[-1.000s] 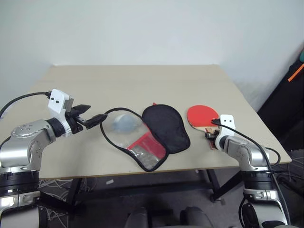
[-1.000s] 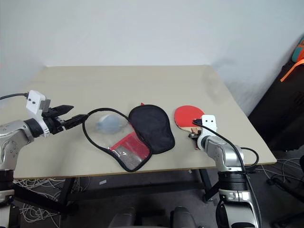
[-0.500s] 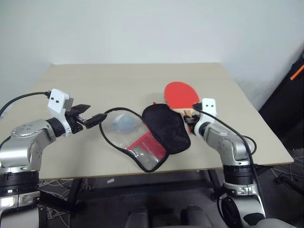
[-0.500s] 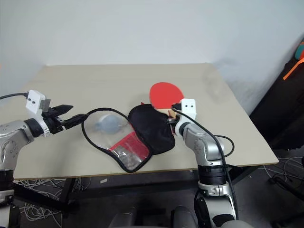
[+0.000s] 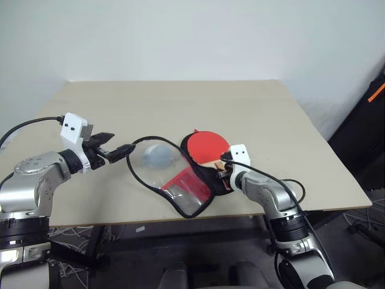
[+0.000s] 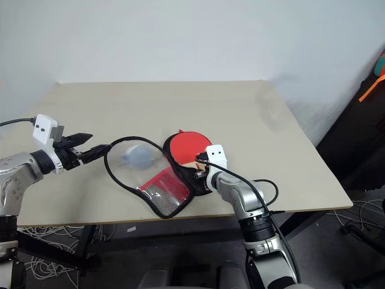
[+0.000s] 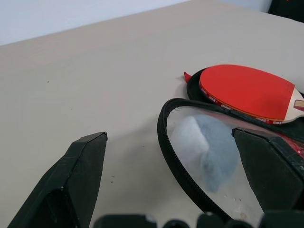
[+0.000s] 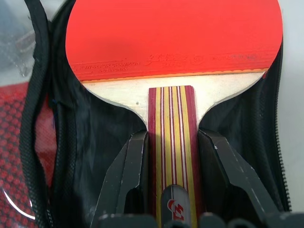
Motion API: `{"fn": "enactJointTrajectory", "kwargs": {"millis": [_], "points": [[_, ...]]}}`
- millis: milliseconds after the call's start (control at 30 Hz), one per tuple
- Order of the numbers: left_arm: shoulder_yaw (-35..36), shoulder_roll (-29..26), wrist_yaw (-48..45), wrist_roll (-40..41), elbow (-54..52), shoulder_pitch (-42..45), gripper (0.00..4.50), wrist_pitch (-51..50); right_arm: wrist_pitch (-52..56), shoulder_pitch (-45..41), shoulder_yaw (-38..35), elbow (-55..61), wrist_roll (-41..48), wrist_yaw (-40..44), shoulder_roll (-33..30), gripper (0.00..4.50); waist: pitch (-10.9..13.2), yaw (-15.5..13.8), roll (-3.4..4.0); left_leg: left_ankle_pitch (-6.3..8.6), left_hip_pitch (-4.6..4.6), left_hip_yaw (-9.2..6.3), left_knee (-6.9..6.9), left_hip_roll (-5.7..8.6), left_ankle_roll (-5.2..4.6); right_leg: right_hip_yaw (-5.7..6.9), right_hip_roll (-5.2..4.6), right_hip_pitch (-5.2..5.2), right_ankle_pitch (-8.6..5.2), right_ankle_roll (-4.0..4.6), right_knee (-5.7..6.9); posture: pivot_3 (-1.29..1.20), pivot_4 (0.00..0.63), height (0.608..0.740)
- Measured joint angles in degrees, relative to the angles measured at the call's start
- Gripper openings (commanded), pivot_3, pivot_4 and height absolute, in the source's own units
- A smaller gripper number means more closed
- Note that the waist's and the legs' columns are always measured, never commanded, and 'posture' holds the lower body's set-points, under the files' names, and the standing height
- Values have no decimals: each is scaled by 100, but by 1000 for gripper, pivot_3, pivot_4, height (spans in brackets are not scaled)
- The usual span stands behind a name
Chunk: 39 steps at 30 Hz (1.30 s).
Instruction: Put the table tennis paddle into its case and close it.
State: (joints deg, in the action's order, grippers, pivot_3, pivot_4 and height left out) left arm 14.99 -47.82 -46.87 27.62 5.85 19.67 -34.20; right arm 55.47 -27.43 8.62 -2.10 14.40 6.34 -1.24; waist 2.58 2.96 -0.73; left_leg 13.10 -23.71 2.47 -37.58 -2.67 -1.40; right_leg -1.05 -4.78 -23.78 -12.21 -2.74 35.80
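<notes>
Lying inside the opened case [image 5: 180, 171] on its clear flap is a small whitish-grey lump [image 5: 157, 156], just beside the spot where the paddle sits; a beige table [image 5: 180, 108] carries everything, with a pale wall behind and dark gear with an orange strap [image 5: 376, 91] at the right edge.

The case is spread flat in two halves: a clear-windowed half ringed by a black zip edge toward the left, showing red and a mesh patch at its narrow end, and a black-lined half toward the right. The table tennis paddle [image 5: 206, 146] rests over that black-lined half, red rubber face up, its round blade toward the far side of the table and its striped red-and-yellow wooden handle pointing toward the robot. The right wrist view shows the blade reaching over the zip edge of the lining at the right.

The right gripper [image 8: 173, 156] pinches the paddle's handle, one black finger [image 8: 130, 166] pressed on each side of it, low over the case's near end. The left gripper [image 5: 115, 147] hangs at the left rim of the clear flap with its fingers spread wide; the zip edge lies between them in the left wrist view, and whether either finger touches it cannot be told.
</notes>
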Motion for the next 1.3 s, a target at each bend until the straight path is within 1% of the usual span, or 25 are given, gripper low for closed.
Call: {"fn": "enactJointTrajectory", "kwargs": {"millis": [367,700,767,800,867,1033,1300], "points": [[0,24,13,3,-28,-13,4500,-1,-338,-294,160,-520,-287,153,208,1112,-1,4,-1,-1,3,-1,2,-1,3,0,2,0,0,0,2,0,0,740],[0,35,29,8,-66,-98,4500,-1,-281,-323,166,-536,-391,210,201,1112,-3,2,-4,2,3,-1,1,-1,8,0,2,1,0,0,2,0,0,740],[0,35,47,8,-67,-102,4500,-1,-195,-333,164,-506,-408,206,181,1869,-3,2,-4,2,3,-1,1,-1,9,0,2,1,0,0,2,0,0,740],[0,35,50,7,-67,-102,4500,0,-157,-333,166,-501,-424,206,167,2117,-3,2,-4,2,3,-1,1,-1,9,0,2,1,0,0,2,0,0,740],[0,35,52,8,-67,-103,4500,-1,-60,-332,165,-487,-438,204,151,2756,-3,1,-4,2,2,0,1,-1,10,0,1,0,0,0,2,0,0,740],[0,35,55,7,-67,-103,4500,0,170,-332,144,-174,-442,203,56,4489,-3,1,-4,2,2,0,1,-1,9,0,1,0,0,0,2,0,0,740],[0,35,55,6,-67,-103,4500,0,517,-336,-89,322,-378,240,-103,4489,-2,-1,-4,2,1,0,1,0,9,1,1,0,0,0,2,0,0,740]]}}
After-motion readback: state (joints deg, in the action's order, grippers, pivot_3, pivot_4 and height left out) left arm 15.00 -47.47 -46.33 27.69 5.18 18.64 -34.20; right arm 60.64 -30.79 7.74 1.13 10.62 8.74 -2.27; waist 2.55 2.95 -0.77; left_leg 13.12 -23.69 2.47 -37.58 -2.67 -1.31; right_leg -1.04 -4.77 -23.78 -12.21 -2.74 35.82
